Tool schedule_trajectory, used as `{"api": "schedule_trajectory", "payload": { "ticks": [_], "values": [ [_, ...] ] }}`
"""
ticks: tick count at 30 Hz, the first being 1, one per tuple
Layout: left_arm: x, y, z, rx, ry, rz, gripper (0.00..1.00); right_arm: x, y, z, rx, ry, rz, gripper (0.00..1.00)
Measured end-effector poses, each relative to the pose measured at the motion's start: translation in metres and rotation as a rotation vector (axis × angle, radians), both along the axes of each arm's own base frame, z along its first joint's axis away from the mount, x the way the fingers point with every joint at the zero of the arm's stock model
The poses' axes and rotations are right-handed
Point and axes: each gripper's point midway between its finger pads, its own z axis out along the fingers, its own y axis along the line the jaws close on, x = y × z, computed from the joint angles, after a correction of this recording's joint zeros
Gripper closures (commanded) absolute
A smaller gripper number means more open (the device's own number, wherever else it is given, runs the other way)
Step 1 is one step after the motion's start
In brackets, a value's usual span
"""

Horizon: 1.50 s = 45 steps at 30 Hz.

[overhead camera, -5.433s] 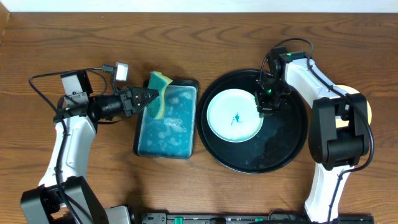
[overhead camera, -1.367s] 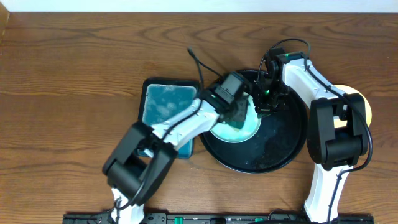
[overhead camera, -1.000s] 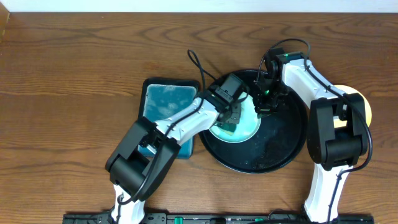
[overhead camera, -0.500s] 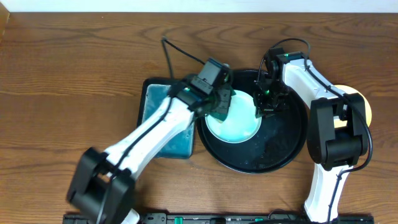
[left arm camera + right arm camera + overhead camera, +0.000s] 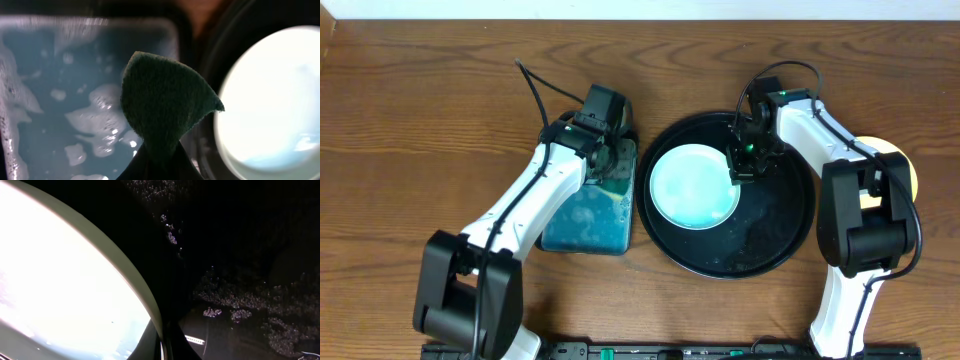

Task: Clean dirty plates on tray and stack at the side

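The pale plate point(image 5: 692, 187) lies flat and face up in the left half of the black tray point(image 5: 775, 235), its middle a plain wet mint-white. It is round, so it has no long axis and points no way that I can name. My right pincer point(image 5: 741, 172) is at the plate's right edge. In my right wrist view the rim point(image 5: 127, 277) curves down into my fingers at the bottom of the frame, and they are pinched on it. Soap foam point(image 5: 235, 307) speckles the tray floor beside that rim.

My left pincer point(image 5: 608, 168) is well apart from the plate, over the far-right corner of the teal sponge tray point(image 5: 570, 225), which sits just left of the black tray. It is clamped on a green sponge point(image 5: 165, 107) that stands up from my fingers, with soapy water point(image 5: 60, 100) behind it and the plate bright at the right.

A yellow plate point(image 5: 912, 178) shows on the wooden table point(image 5: 420, 90) behind my right arm.
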Motion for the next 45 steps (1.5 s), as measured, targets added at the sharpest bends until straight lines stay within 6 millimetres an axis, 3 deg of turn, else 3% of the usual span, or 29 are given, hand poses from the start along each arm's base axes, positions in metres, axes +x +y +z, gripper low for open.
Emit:
{"api": "schedule_trajectory", "payload": {
  "ticks": [8, 13, 19, 20, 26, 33, 35, 38, 39, 45],
  "values": [
    [-0.005, 0.024, -0.038, 0.04, 0.101, 0.043, 0.89, -0.001, 0.0, 0.0, 0.001, 0.001, 0.0, 0.99],
    [-0.005, 0.028, -0.045, 0.048, 0.119, 0.05, 0.5, -0.007, -0.001, 0.002, -0.003, 0.023, 0.004, 0.99],
    [-0.005, 0.028, -0.046, 0.05, 0.119, 0.038, 0.43, -0.004, -0.01, 0.014, -0.054, -0.016, 0.012, 0.99],
    [-0.005, 0.028, -0.046, 0.05, 0.119, 0.038, 0.43, 0.0, -0.016, 0.024, -0.083, -0.055, 0.014, 0.99],
    [-0.006, 0.028, -0.046, 0.05, 0.12, 0.038, 0.43, 0.015, -0.038, 0.084, -0.189, -0.257, 0.003, 0.99],
    [-0.011, 0.029, -0.056, 0.053, 0.126, 0.038, 0.49, 0.02, -0.061, 0.115, -0.343, -0.369, -0.003, 0.99],
    [-0.014, 0.031, -0.062, 0.054, 0.128, 0.038, 0.56, 0.021, -0.066, 0.121, -0.395, -0.392, 0.003, 0.99],
    [-0.017, 0.032, -0.07, 0.054, 0.122, 0.04, 0.87, 0.023, -0.07, 0.131, -0.467, -0.433, 0.021, 0.99],
    [-0.017, 0.032, -0.072, 0.054, 0.12, 0.04, 0.92, 0.023, -0.07, 0.133, -0.48, -0.443, 0.026, 0.99],
    [-0.017, 0.031, -0.072, 0.048, 0.116, 0.038, 0.93, 0.025, -0.076, 0.158, -0.573, -0.526, 0.029, 0.99]
  ]
}}
